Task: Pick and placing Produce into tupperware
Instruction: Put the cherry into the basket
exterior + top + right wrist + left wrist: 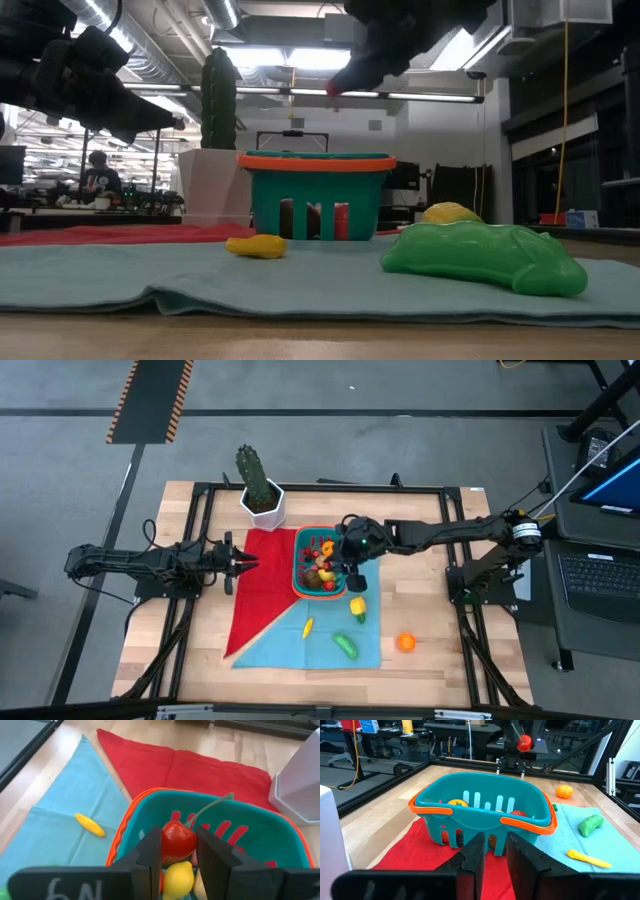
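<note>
Two dark arms reach over the wooden table in the high view. The right pincer hangs above the teal tupperware, which sits where the red cloth meets the blue cloth and already holds several small produce pieces. A yellow pepper, a small yellow piece and a green piece lie on the blue cloth; an orange rests on bare wood just beside it. The left pincer waits over the red cloth's edge, apart from the container, near a cactus in a white pot.

From the low view, the tupperware stands behind the small yellow piece and the green piece, with the right pincer high above its rim carrying something red.

Looking through the left wrist view, the left pincer has its fingers set narrowly apart with nothing between them, pointed at the container.

Through the right wrist view, the right pincer is pinching a red cherry with a green stem, directly over the tupperware; a yellow lemon lies inside below it.
</note>
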{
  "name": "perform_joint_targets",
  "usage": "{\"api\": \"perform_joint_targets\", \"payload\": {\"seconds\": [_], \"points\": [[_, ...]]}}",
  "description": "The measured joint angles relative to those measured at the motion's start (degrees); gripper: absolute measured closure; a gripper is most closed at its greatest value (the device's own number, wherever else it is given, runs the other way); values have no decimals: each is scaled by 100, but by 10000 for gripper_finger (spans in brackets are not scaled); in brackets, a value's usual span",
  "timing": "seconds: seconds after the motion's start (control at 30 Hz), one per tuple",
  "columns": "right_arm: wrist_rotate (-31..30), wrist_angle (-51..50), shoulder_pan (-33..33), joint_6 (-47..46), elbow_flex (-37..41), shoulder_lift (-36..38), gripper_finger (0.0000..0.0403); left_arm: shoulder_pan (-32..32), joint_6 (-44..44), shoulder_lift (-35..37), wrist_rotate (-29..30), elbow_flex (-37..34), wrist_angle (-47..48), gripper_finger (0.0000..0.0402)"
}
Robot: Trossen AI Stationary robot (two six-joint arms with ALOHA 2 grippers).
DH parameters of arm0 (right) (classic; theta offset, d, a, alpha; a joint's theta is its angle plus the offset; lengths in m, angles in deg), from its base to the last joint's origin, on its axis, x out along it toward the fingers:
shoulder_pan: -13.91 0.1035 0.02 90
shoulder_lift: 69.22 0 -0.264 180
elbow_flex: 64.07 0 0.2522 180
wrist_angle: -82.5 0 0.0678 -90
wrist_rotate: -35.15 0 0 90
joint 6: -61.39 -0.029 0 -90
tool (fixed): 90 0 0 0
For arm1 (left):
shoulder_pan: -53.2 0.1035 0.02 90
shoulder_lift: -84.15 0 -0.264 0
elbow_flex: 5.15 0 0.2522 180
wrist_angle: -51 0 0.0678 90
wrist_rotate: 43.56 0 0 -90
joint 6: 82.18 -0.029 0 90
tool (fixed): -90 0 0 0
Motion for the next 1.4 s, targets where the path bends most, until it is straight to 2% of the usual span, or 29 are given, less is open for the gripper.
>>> {"api": "perform_joint_targets", "payload": {"seconds": [0.23, 0.57, 1.1, 1.4], "points": [[-1, 95, 0, 16, -37, -91, 303, -2, 0, 0, 0, -1, 2, 348], [17, 463, -62, 144, -28, -923, 303, -1, 0, 0, 0, -1, 3, 370], [161, 621, -63, 127, -24, -1261, 303, -1, -14, 0, 0, 1, 4, 400], [163, 654, -66, -25, -24, -1250, 258, 0, -16, 0, 0, -1, 4, 383]]}}
